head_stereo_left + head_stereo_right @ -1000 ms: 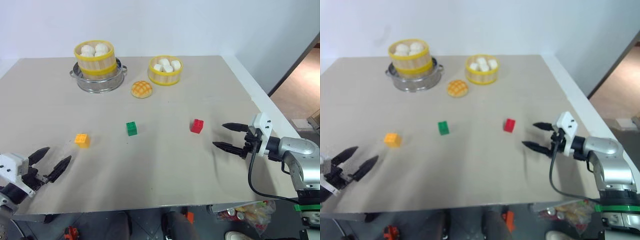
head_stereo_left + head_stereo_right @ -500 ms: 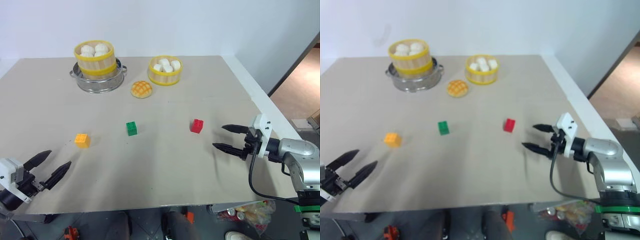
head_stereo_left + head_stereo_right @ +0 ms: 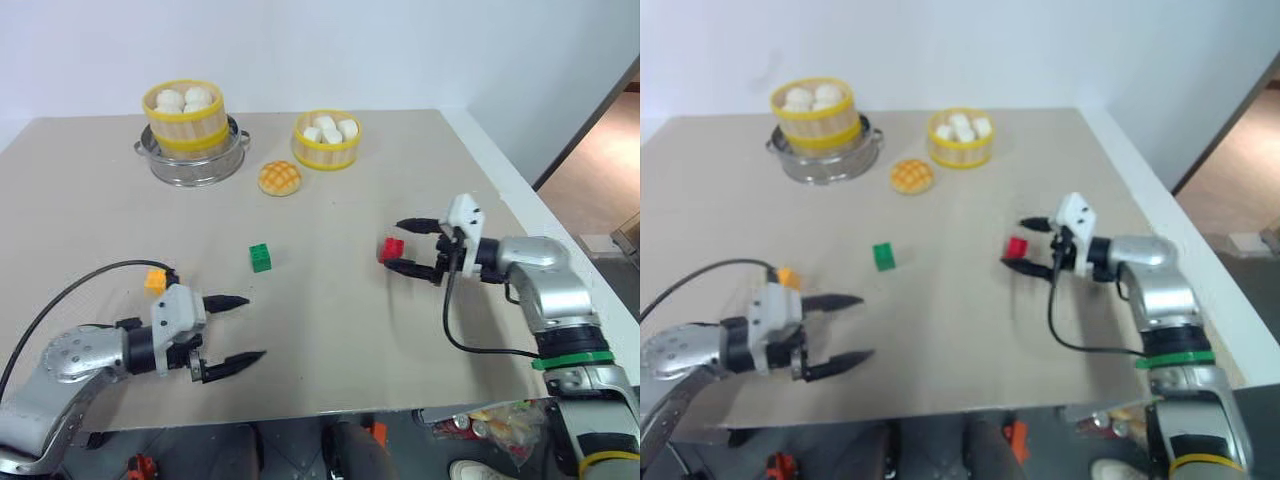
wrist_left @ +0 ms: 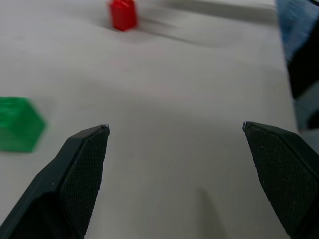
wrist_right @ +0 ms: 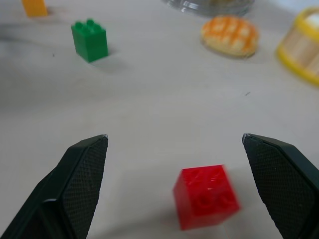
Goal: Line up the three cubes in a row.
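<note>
Beige tabletop [image 3: 400, 160] against a white wall: right gripper [image 3: 404, 245], fingers spread wide and empty, brackets the small red studded plastic cube [image 3: 391, 249] for a likely pick; green studded cube [image 3: 260, 257] mid-table, orange-yellow studded cube [image 3: 155, 281] just behind the wide-open, empty left gripper [image 3: 243, 328].
</note>
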